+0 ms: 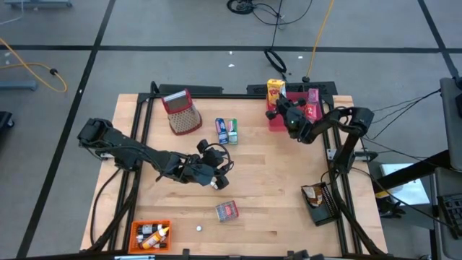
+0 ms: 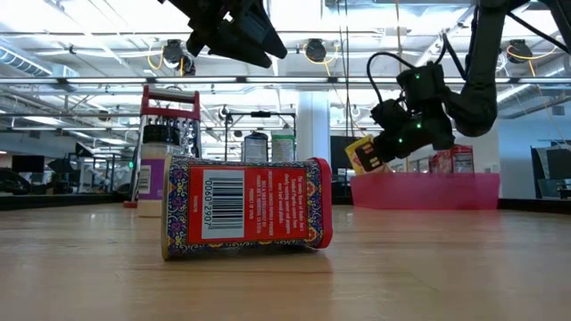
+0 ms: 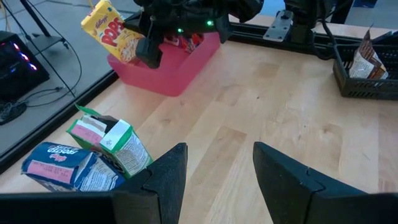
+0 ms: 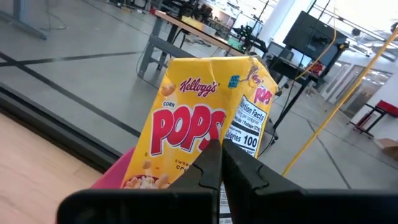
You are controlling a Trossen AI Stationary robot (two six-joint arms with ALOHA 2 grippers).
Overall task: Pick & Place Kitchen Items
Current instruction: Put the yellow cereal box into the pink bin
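The right arm is seen bent over the far right part of the wooden table, and the right gripper is held above the left side of the pink tray. Its fingers are pinched tight on the yellow cereal box, a small cardboard carton that is held tilted over the tray's far left corner, clear of the tabletop. More packets are stood inside the tray, a translucent, shallow plastic bin.

The left arm is stretched high over the table's middle, well to the left of the pink tray. The left gripper is held with its fingers apart, and nothing is seen between them.

A blue packet and a green packet, both small cartons, are laid side by side left of the pink tray. A red box, patterned and barcoded, is laid on its side nearer the table's front.
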